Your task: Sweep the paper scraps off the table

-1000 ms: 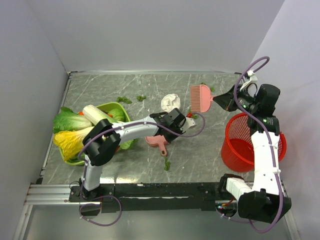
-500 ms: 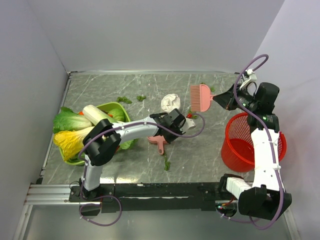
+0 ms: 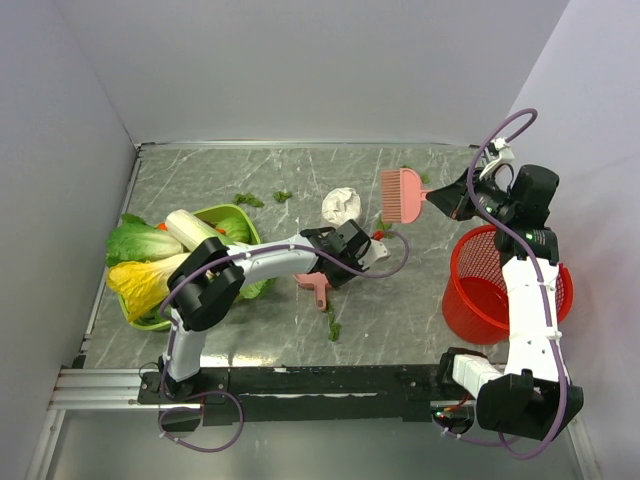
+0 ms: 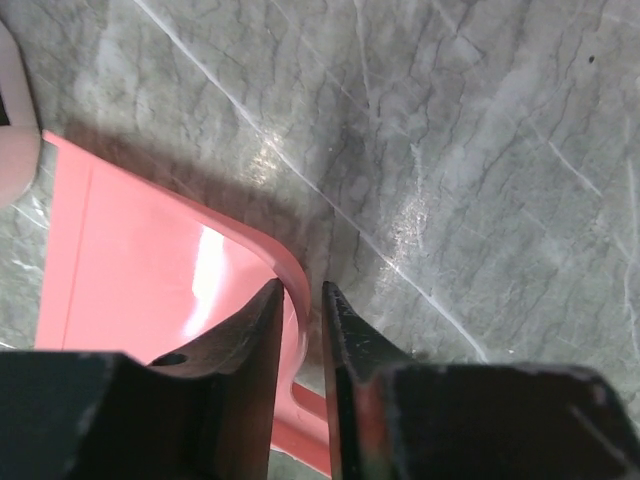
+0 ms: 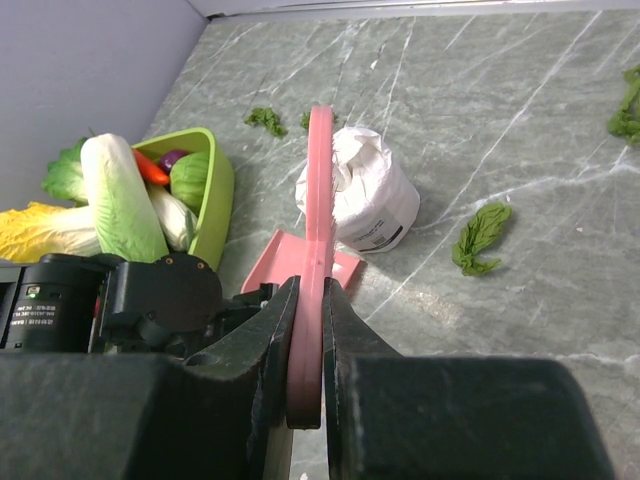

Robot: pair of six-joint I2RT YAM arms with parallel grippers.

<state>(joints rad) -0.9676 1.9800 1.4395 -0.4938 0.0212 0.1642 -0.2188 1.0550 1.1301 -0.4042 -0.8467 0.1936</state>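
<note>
- Paper scraps [image 3: 333, 328] are the little dark-green crinkly bits dotted around the bench [image 3: 250, 335]. The nearest one lies on its own toward the front edge, just in front of the dustpan handle.
- Right behind that scrap is the pink dustpan [image 3: 320, 288], with its handle pointing at the near edge.
- The left gripper [image 4: 300, 295] is on the dustpan. In the left wrist view the gap is narrow, with one finger on each side of the pan's raised curved rim, closing on it.
- Over on the right, a red basket [image 3: 470, 300] stands at the bench edge next to the right arm, well apart from the dustpan.
- On the left side a green tub [image 3: 240, 213] is overflowing with leafy veg [image 3: 135, 243], some of it hanging out over the bench.
- A white crumpled lump [image 3: 341, 205] sits just beyond the dustpan's open mouth, and another scrap lies to the right of it.
- The right gripper [image 5: 308, 290] is clamped tight on the handle of a pink brush [image 3: 402, 193]. The brush head sits to the right of the white lump. The bristles are up in the air, clear of the bench.
- Furthest back, a couple more paper scraps lie beyond the green tub, and one more is near the far right, behind the brush head.
</note>
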